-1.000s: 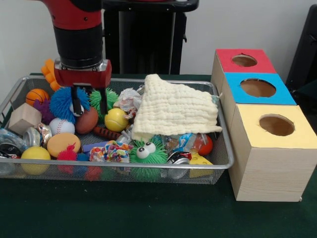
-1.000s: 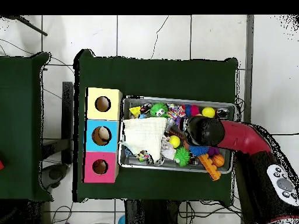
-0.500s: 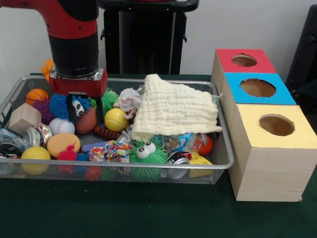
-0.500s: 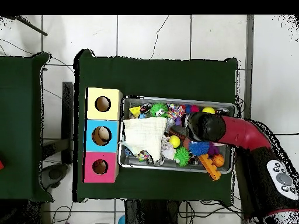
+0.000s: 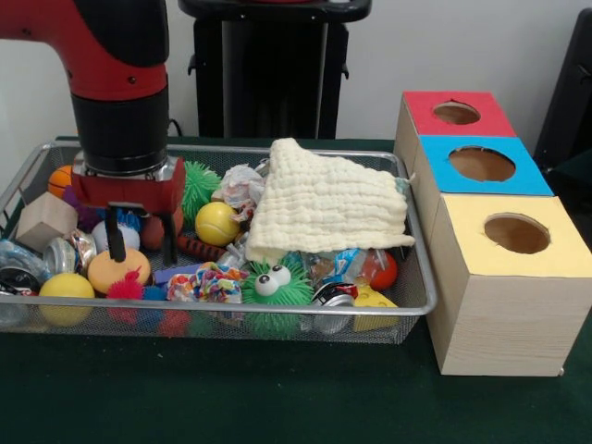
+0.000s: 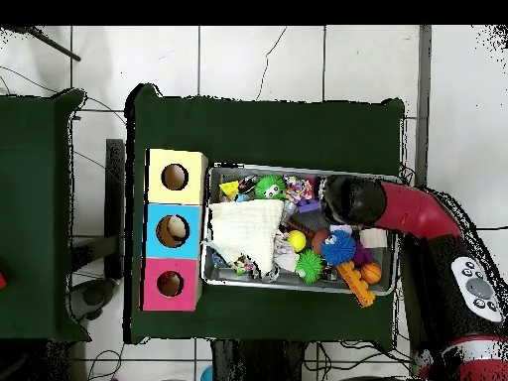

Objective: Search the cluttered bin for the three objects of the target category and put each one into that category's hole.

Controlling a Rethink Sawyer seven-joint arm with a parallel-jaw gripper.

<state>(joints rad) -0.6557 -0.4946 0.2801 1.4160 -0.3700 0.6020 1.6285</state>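
My gripper (image 5: 141,242) hangs low in the left part of the wire bin (image 5: 277,310). Its two black fingers (image 5: 116,245) stand apart, open, with nothing held. Just below them lies an orange disc-like ball (image 5: 117,268), with a white baseball (image 5: 129,236) behind. A yellow ball (image 5: 216,222) and a green spiky ball (image 5: 197,180) sit to the right of the gripper. A green furry toy with eyes (image 5: 274,283) lies at the bin's front. In the overhead view the arm's head (image 6: 347,198) hides the gripper, and a blue spiky ball (image 6: 339,246) shows beside it.
A cream cloth (image 5: 326,205) covers the bin's right half. Three boxes stand to the right, with holes in red (image 5: 456,113), blue (image 5: 481,164) and yellow (image 5: 516,233) tops. A wooden block (image 5: 43,220), a yellow ball (image 5: 65,289) and crushed cans (image 5: 60,252) crowd the left end.
The arm has moved from the blue spiky ball toward the bin's front left and come down lower. The blue spiky ball now shows uncovered from above. The fingers stay apart.
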